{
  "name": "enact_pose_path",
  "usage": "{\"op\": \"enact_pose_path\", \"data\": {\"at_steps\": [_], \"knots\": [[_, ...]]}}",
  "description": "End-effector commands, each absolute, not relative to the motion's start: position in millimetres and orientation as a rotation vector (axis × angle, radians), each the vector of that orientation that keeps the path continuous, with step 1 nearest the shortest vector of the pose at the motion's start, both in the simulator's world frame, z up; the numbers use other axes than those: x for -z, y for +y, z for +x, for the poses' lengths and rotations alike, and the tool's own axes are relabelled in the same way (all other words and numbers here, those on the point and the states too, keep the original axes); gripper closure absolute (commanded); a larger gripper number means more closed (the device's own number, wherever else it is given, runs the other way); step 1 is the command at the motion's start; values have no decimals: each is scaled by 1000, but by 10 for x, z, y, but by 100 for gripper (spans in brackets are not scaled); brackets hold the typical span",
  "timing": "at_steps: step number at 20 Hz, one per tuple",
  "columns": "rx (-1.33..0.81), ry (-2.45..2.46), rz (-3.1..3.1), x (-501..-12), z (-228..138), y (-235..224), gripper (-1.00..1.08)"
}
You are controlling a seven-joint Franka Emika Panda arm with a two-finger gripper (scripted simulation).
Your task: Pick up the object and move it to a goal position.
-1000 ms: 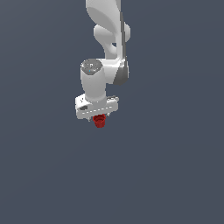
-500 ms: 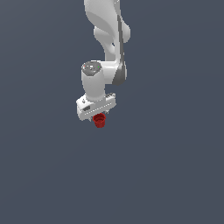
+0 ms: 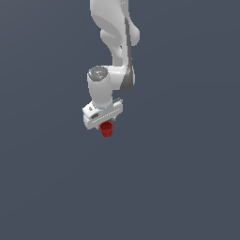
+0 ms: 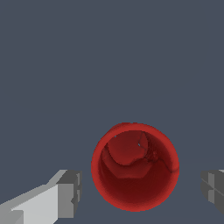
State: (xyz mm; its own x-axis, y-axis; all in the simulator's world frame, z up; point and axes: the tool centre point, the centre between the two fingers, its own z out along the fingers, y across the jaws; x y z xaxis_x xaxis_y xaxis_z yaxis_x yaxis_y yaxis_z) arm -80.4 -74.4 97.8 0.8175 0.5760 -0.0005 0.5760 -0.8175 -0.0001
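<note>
- Gripper (image 4: 139, 192) open: two grey fingers (image 4: 70, 194) straddling the cup (image 4: 134, 166), one at the cup's 9 o'clock and one at its 3 o'clock, each with a clear gap to the rim, no contact visible.
- Cup upright, mouth toward the wrist camera, between the fingers though not quite centred: nearer the 9 o'clock finger, and the rim reaching further toward 12 o'clock than the finger pads.
- Judged step: lining up over the cup and lowering to it, before closing.
- To do well: centre first, so both pads meet the wall together; otherwise a likely nudge or tip from the nearer finger.
- Squeeze below the rim, on the tapered wall, gently; a tapered cup apt to slip out of a hard pinch.
- Lift straight, only once the grip is firm.
- Wrist view only: finger gaps, the cup's hollow inside, the off-centre offset.
- Exterior view only: the arm (image 3: 115, 33) overhead, hand pointing down, gripper (image 3: 106, 123) with the cup (image 3: 107, 129) showing at its 6 o'clock.
- Fingertips just visible in the exterior view; height above the grey ground (image 3: 187, 187) impossible to tell.
- No goal marker visible in either view.
</note>
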Motion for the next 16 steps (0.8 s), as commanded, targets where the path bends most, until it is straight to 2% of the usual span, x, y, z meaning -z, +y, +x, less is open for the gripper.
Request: {"op": "enact_pose_path", "data": {"at_steps": [1,7,16], "knots": [[0,960,2991,-974,-810,-744,-92],[1,954,2993,-893,-810,-745,-92],[0,960,2992,-517,-819,-742,-92]]}}
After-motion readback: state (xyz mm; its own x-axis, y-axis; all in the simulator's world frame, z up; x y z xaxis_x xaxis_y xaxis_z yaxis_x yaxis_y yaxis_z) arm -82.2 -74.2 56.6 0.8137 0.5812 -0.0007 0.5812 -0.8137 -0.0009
